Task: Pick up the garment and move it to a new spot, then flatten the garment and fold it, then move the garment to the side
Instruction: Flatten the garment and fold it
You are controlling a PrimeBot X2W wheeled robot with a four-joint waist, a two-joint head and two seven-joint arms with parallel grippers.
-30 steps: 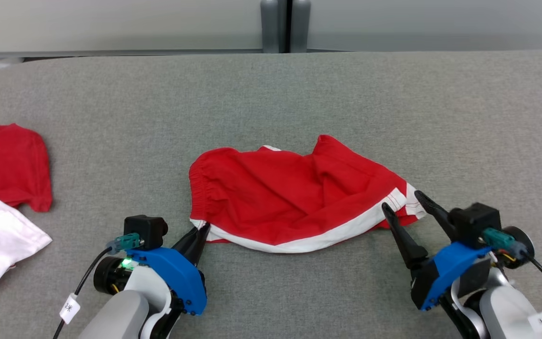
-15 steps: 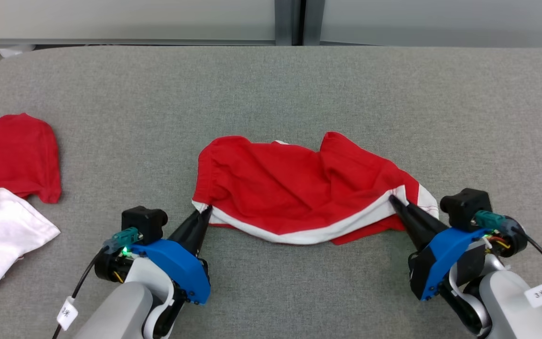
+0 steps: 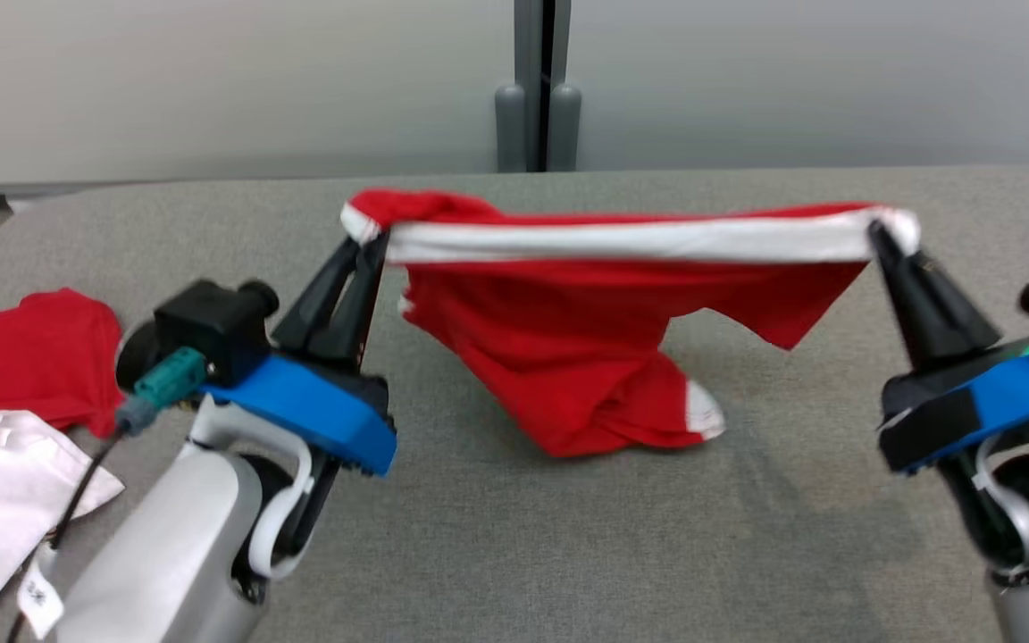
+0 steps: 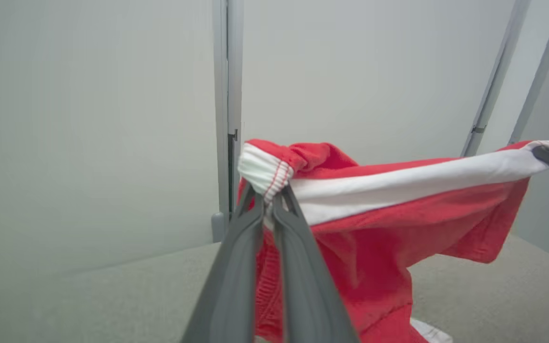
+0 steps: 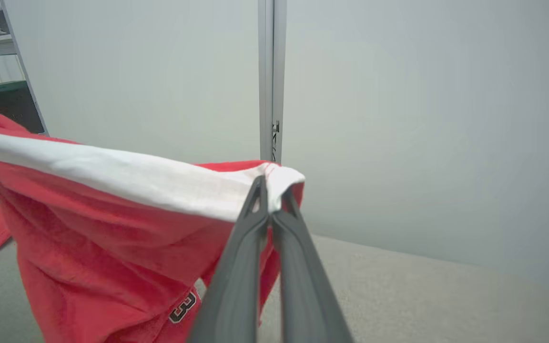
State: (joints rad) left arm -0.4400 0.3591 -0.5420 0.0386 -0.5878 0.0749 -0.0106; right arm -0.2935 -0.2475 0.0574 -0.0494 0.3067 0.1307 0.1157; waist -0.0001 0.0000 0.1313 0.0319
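left gripper (image 3: 370, 241): fingers pinched together on cloth, holding the red shorts (image 3: 586, 357) at the waistband corner (image 4: 265, 171). The ribbed white elastic bunches just above the fingertips.
right gripper (image 3: 879, 234): fingers pressed together, clamped on the other end of the white side stripe (image 3: 622, 239), at the leg-hem end. A small white flap folds over the tips.
gripper layout: both up off the table at about the same height, well apart, left one at the shorts' left end and right one at the right end.
red shorts: hanging between the two grippers. The stripe edge is pulled nearly straight and level as the top edge, and the rest droops below in a loose red bunch.
lower end: reaches down to the grey table (image 3: 747, 536) near centre and looks to be resting on it, with a bit of white showing at its right side.
number 3 patch (image 5: 183, 307): on the hanging red part, low down, seen from the right wrist.
red garment (image 3: 41, 357): flat on the table, far left, apart from the shorts.
white garment (image 3: 5, 482): just in front of the red one, overlapping its near edge.
background: pale wall panels (image 3: 211, 80) with a grey post (image 3: 537, 89) behind the table.
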